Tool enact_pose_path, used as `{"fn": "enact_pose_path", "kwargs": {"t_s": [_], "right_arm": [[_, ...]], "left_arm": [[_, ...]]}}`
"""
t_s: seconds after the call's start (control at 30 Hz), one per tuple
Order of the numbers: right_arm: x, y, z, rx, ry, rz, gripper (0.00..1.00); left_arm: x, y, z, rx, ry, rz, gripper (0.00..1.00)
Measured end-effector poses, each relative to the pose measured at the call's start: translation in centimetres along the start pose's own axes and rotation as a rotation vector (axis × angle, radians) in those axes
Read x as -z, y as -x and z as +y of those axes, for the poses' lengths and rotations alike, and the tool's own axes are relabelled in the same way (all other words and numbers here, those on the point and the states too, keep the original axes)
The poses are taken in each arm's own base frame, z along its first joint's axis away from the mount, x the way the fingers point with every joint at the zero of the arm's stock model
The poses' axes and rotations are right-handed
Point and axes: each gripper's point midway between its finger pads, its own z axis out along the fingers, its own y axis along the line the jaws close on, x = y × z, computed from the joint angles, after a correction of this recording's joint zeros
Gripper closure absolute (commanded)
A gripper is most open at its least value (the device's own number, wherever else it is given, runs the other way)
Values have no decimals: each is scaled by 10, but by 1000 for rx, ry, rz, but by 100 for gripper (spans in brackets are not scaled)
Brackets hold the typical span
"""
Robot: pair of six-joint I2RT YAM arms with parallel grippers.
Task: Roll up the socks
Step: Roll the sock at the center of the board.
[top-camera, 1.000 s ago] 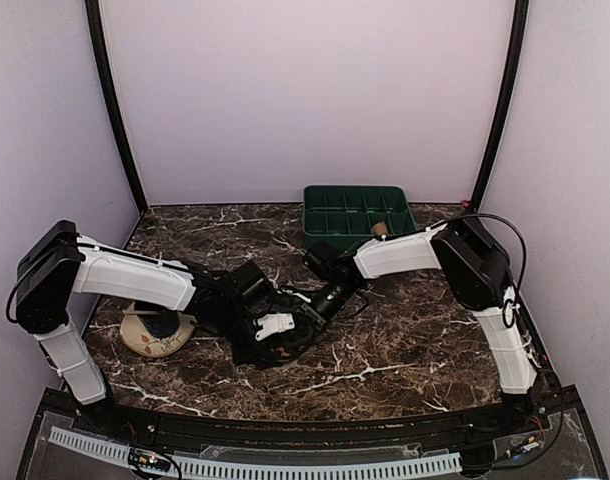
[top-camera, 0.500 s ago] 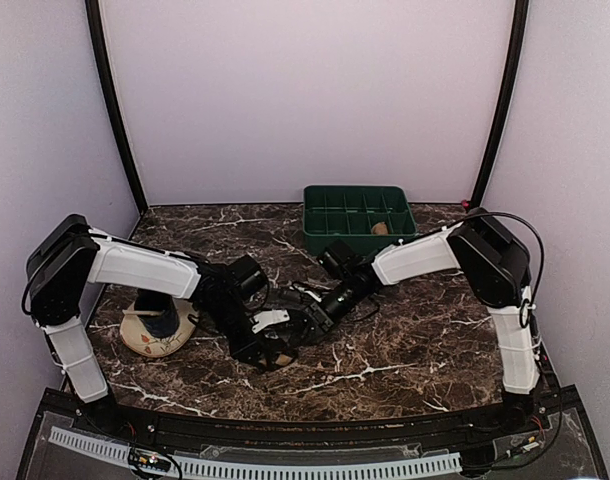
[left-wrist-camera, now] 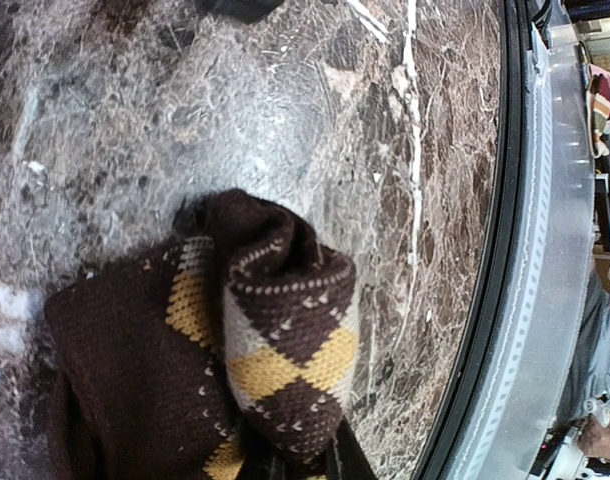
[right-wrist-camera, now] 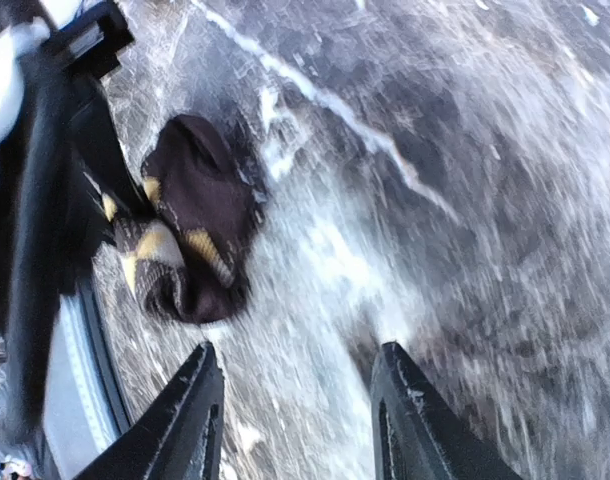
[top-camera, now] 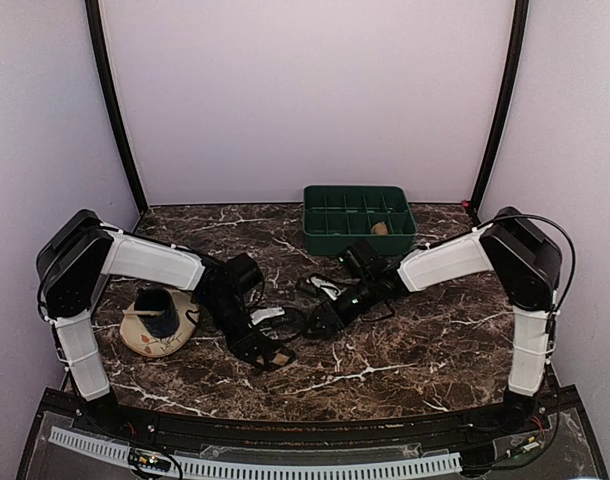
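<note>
A diamond check sock (left-wrist-camera: pixel 285 340), brown with yellow and cream, is bunched into a roll on the marble table near its front edge. My left gripper (top-camera: pixel 266 348) is shut on the roll's near end; one dark finger (left-wrist-camera: pixel 351 464) shows under it. The sock also shows in the top view (top-camera: pixel 279 357) and in the right wrist view (right-wrist-camera: pixel 195 240). My right gripper (right-wrist-camera: pixel 300 400) is open and empty, a little right of the sock and not touching it; in the top view it (top-camera: pixel 320 320) is at mid table. A small tan piece (top-camera: pixel 381 228), maybe the plain sock, lies in the green tray.
A green compartment tray (top-camera: pixel 330 212) stands at the back centre. A round cream dish (top-camera: pixel 135 338) with a dark blue cup (top-camera: pixel 157 312) on it sits at the left. The table's front edge rail (left-wrist-camera: pixel 545 250) is close to the sock.
My right gripper has pulled back to the right, away from the sock, and is open. My left gripper has hardly moved with the sock, but its arm now uncovers more of the blue cup.
</note>
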Motion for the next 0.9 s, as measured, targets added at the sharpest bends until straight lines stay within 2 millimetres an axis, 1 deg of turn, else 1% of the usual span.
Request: {"fn": "enact_pose_path", "kwargs": {"t_s": [0.17,0.3,0.37,0.47,0.5,0.53,0.57,0.63,0.77,0.83,0.9], "right_arm": [[16,-6,4,30,-44,-49,54],[27,-5,21,81,-44,-92,54],[28,-5,38,120,-29,-106,54],[20,-13,73,193,21,-96,54],[16,-17,83,212,38,-87,54],[10,-25,99,243,63,-73,54],[7,-30,107,259,78,-63,54],[-3,-47,128,298,115,-32,54],[-16,-77,156,353,171,21,54],[-20,-83,168,377,192,28,54],[-22,-84,177,401,212,19,54]], "left_arm": [[1,1,1,38,-46,0,100],[1,0,2,65,-82,-3,100],[1,0,2,78,-99,-4,100],[2,1,2,92,-121,-6,100],[1,1,2,98,-131,-7,100],[2,0,2,101,-138,-9,100],[2,0,2,107,-147,-11,100],[2,0,2,118,-164,-14,100],[2,-1,1,137,-196,-16,100],[2,-1,0,143,-212,-16,100],[1,-1,0,148,-222,-14,100]]}}
